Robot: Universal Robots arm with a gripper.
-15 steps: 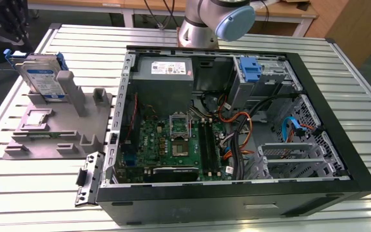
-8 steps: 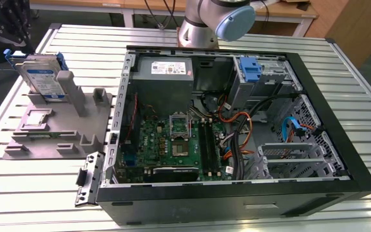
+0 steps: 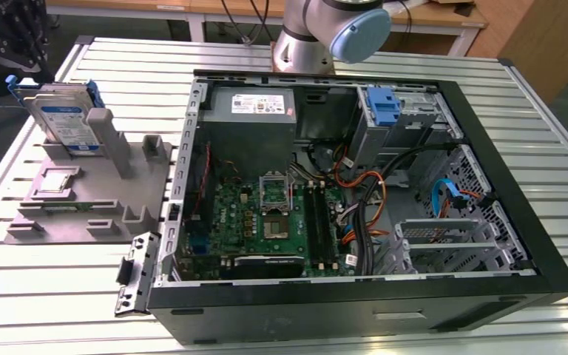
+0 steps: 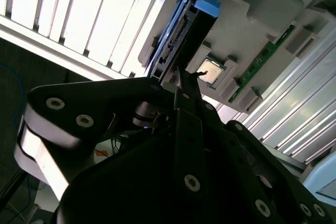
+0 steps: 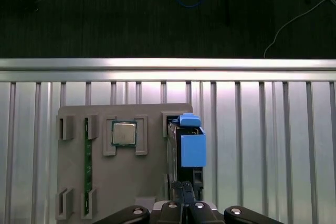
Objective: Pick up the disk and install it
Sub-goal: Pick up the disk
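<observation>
The disk [image 3: 62, 118] stands on edge in a slot of the grey fixture [image 3: 86, 200] on the exterior view's left, its silver face and white-and-blue label framed by a blue bracket. My black gripper [image 3: 23, 53] hangs just above its top edge, apart from it. In the first wrist view the disk [image 5: 191, 148] shows edge-on with its blue bracket, and the gripper [image 5: 184, 188] sits just beside it, fingers pressed together with nothing between them. The second wrist view shows the shut gripper [image 4: 181, 77] close to the disk [image 4: 181, 30].
The open computer case [image 3: 560, 274] lies in the middle of the slatted table, with a blue-handled drive bay [image 3: 383, 107] and a grey power supply [image 3: 254, 103] at its far side. The fixture also holds a processor chip [image 5: 124, 133] and a green memory stick [image 5: 87, 166].
</observation>
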